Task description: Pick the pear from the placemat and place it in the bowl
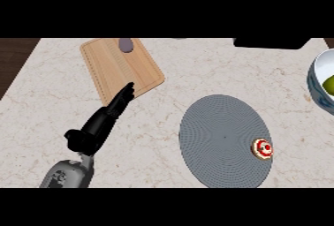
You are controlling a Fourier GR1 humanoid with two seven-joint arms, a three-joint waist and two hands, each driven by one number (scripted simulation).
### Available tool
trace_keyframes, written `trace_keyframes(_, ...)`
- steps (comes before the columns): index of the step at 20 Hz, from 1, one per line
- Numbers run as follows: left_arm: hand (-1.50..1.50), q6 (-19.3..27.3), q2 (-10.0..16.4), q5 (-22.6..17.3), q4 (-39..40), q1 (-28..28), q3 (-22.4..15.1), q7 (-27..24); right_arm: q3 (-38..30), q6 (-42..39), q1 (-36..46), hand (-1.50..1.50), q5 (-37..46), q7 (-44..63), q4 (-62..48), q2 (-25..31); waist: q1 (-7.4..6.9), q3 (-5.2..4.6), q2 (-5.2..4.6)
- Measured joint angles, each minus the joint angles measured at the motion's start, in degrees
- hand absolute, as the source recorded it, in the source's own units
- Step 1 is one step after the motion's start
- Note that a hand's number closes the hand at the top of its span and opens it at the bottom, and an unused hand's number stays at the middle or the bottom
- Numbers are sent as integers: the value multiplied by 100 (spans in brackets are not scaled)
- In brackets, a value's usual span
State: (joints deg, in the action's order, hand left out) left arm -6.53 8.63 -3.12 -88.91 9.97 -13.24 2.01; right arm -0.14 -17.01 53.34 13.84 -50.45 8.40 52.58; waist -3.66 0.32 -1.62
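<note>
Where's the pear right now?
In the head view, the pear lies inside the bowl at the right edge, up and right of the grey placemat.

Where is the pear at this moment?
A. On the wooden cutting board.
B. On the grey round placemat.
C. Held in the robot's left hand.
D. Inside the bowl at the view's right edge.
D: the yellow-green pear shows inside the rim of the bowl, while the placemat carries only a small red-and-white round item.
</note>
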Motion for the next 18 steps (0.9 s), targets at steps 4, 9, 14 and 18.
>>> trace_keyframes(4,0,41,-63,64,-15,2,-69,6,-256,-337,71,-150,-243,293,-295,299,-38,13,-35)
trace_keyframes(9,0,43,-75,58,-62,27,-60,30,-571,-584,23,-150,-547,558,-534,653,-59,36,-74)
trace_keyframes(14,0,30,-63,39,-110,64,-34,58,-803,-729,-122,-150,-778,686,-608,881,-53,67,-112)
trace_keyframes(18,0,26,-95,36,-153,23,-74,49,-858,-847,-274,-150,-837,765,-574,969,-63,86,-131)
